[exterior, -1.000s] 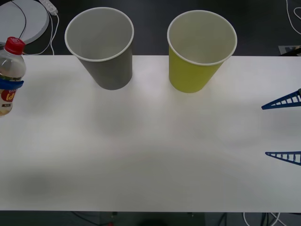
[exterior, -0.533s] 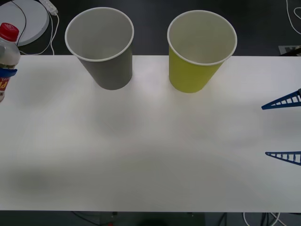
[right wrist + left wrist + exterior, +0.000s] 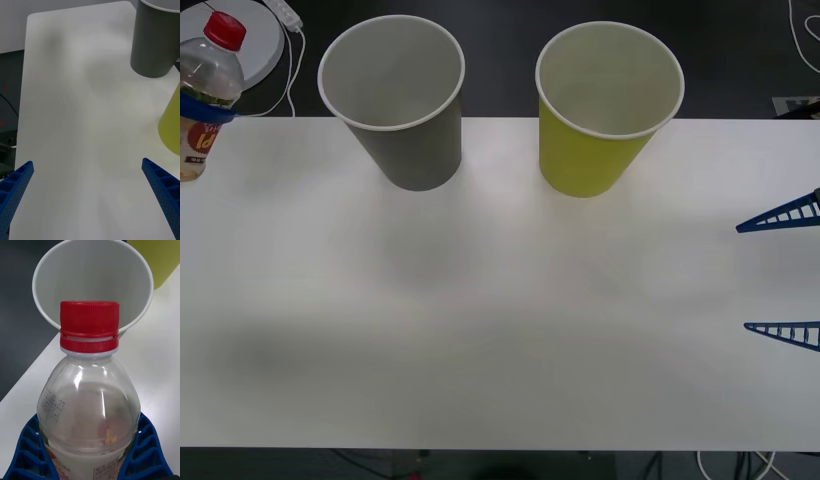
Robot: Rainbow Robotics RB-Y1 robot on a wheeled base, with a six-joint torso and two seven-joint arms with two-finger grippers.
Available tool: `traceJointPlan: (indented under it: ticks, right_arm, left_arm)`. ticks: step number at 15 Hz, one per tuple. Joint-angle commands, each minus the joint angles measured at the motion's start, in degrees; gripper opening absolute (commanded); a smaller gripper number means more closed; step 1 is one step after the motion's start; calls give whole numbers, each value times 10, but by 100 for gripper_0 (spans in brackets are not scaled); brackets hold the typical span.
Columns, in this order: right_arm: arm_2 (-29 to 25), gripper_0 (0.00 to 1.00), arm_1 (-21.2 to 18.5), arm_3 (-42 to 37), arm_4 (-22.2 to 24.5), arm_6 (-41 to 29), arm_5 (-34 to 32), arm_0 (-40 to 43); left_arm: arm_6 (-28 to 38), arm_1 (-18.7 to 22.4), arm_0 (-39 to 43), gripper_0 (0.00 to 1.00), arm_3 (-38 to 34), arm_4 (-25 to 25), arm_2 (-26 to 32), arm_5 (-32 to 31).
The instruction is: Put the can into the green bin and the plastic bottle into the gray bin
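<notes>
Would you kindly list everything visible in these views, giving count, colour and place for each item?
gray bin: one, gray with white inside, upright at the table's far edge, left of centre.
green bin: one, yellow-green with white inside, upright at the far edge, right of the gray bin and apart from it.
plastic bottle: one, clear with a red cap, at the far left edge, tilted, held off the table.
table: one, white.
round disc: one, white, beyond the table's far left corner, with a white cable beside it.
left gripper: blue, shut on the plastic bottle.
right gripper: blue, open, at the right edge.
</notes>
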Motion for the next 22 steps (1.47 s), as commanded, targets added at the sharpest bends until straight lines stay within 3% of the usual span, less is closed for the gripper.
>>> traceJointPlan:
  ticks: [1,8,14,22]
  right_arm:
    - [0,100,0,0,0,0,0,0]
    - [0,100,0,0,0,0,0,0]
    - [0,100,0,0,0,0,0,0]
    - [0,100,0,0,0,0,0,0]
  left_arm:
    - [-1,0,-89,0,38,-9,-70,-37]
    - [-4,-17,-282,0,121,-15,-251,-61]
    - [-11,-61,-393,0,193,-22,-335,-97]
    - [-13,-151,-520,0,312,-29,-417,-112]
